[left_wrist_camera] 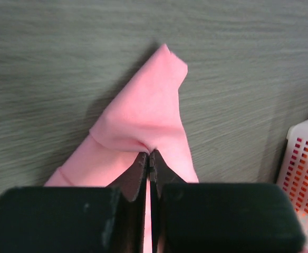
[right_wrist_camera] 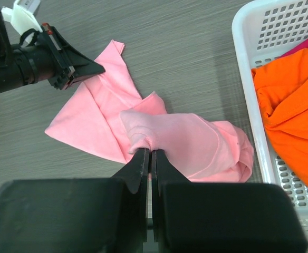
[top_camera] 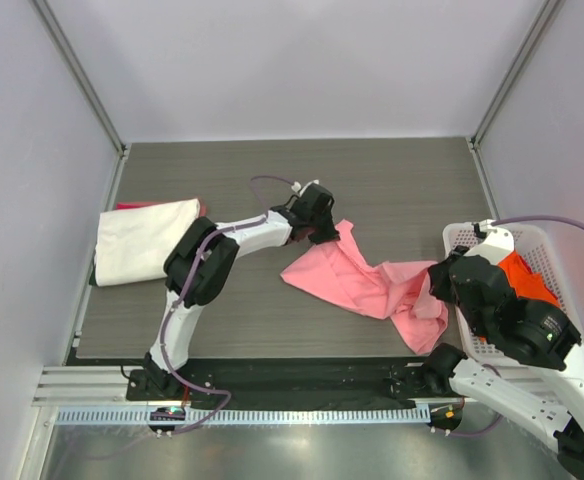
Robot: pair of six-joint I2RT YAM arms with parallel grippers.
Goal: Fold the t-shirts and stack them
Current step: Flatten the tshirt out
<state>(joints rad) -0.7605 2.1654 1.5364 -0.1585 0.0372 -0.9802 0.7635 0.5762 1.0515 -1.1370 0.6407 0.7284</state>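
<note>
A light pink t-shirt (top_camera: 367,282) lies crumpled across the middle of the table. My left gripper (top_camera: 324,234) is shut on its far left corner, seen in the left wrist view (left_wrist_camera: 149,153) with the pink cloth (left_wrist_camera: 143,116) bunched at the tips. My right gripper (top_camera: 440,282) is shut on a fold at the shirt's right end; in the right wrist view (right_wrist_camera: 150,151) the cloth (right_wrist_camera: 185,142) is pinched between the tips. A folded cream-white t-shirt (top_camera: 144,240) lies at the left over a red one (top_camera: 137,205). An orange t-shirt (right_wrist_camera: 291,116) lies in the basket.
A white plastic mesh basket (top_camera: 469,240) stands at the table's right edge, close beside my right arm; it also shows in the right wrist view (right_wrist_camera: 249,79) and the left wrist view (left_wrist_camera: 304,168). A white cable fitting sits by the left wrist.
</note>
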